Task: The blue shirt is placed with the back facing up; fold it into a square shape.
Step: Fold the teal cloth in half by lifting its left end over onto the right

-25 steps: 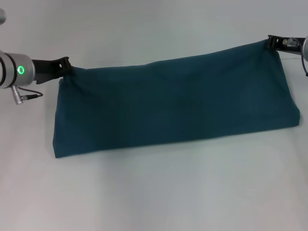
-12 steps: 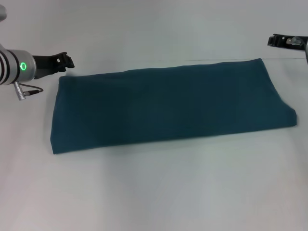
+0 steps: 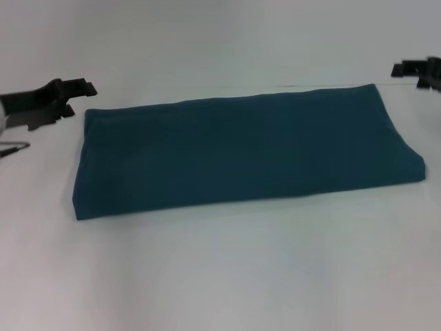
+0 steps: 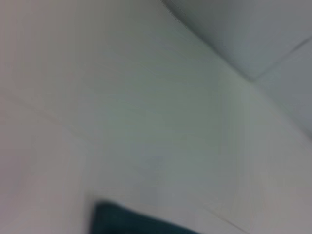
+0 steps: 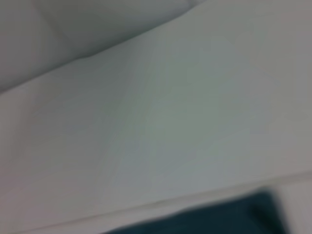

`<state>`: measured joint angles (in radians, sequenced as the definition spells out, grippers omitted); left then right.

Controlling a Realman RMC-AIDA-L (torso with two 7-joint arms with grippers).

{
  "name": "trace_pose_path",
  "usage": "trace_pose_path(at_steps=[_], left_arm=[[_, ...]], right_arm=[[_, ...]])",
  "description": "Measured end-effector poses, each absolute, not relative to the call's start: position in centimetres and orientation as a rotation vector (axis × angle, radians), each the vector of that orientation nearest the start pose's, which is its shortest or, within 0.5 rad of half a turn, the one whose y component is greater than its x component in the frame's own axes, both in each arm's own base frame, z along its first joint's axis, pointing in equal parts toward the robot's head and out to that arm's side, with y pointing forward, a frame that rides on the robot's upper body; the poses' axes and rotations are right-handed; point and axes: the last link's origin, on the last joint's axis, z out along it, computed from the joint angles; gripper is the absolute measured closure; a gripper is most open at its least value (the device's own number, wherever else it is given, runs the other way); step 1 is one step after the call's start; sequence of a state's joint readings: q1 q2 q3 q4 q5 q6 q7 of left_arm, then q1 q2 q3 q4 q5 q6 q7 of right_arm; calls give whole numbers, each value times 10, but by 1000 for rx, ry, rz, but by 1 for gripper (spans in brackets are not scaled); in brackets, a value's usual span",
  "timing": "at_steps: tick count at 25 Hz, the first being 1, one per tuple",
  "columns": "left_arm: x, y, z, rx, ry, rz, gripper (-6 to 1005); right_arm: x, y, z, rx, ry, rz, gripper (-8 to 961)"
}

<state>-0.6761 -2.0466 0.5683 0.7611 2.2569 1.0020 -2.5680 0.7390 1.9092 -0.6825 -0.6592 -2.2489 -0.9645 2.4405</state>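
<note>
The near part of the white worktop [image 3: 220,276] lay bare in the head view. Beyond it, across the middle, the blue shirt [image 3: 241,155] lay flat as a long folded band, running from left to right. Its near edge ran straight, its left end was squared off, and its right end was rounded where the cloth doubled over. The far edge climbed slightly toward the right, so the far right corner sat farthest from the camera.

Past the shirt's far left corner, the left hand [image 3: 86,89] hung clear of the cloth, just beside that corner and not touching it. Its dark fingers pointed right toward the shirt, with a small gap showing between the tips, so they stood slightly apart and held nothing.

At the far right edge of the head view, the right hand [image 3: 403,69] hung beside the shirt's far right corner, also apart from the cloth. Only its dark tip showed there, and I cannot tell whether its fingers were apart or together.

The left wrist view showed pale worktop with one corner of the shirt [image 4: 122,222] at the frame's edge. The right wrist view likewise showed worktop and a strip of the shirt [image 5: 219,217].
</note>
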Motion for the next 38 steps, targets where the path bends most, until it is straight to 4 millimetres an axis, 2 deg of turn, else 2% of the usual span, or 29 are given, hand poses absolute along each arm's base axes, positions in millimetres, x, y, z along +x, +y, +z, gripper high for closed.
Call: trace_pose_path(at_steps=[4, 7, 10, 13, 16, 19, 30, 38], left_arm=[[-297, 391, 73, -1725, -1866, -908, 403], [-308, 364, 74, -1707, -1989, -1034, 275], [-321, 339, 68, -1639, -2107, -1100, 141], [-336, 318, 61, -1521, -2216, -1129, 76], [-346, 304, 53, -1419, -2294, -1142, 78], [-350, 300, 46, -1358, -2335, -1142, 80], [-359, 304, 25, -1199, -2430, -1073, 82], [-361, 308, 19, -1154, -2442, -1055, 80]], right_arm=[[293, 399, 107, -1965, 1650, 846, 266], [309, 361, 113, -1955, 1729, 1085, 188], [327, 333, 118, -1913, 1772, 1181, 161], [338, 315, 119, -1895, 1801, 1190, 160], [340, 309, 119, -1909, 1800, 1182, 159], [339, 311, 118, -1934, 1793, 1161, 159], [334, 318, 117, -1954, 1779, 1148, 159], [335, 320, 117, -1945, 1773, 1140, 159]])
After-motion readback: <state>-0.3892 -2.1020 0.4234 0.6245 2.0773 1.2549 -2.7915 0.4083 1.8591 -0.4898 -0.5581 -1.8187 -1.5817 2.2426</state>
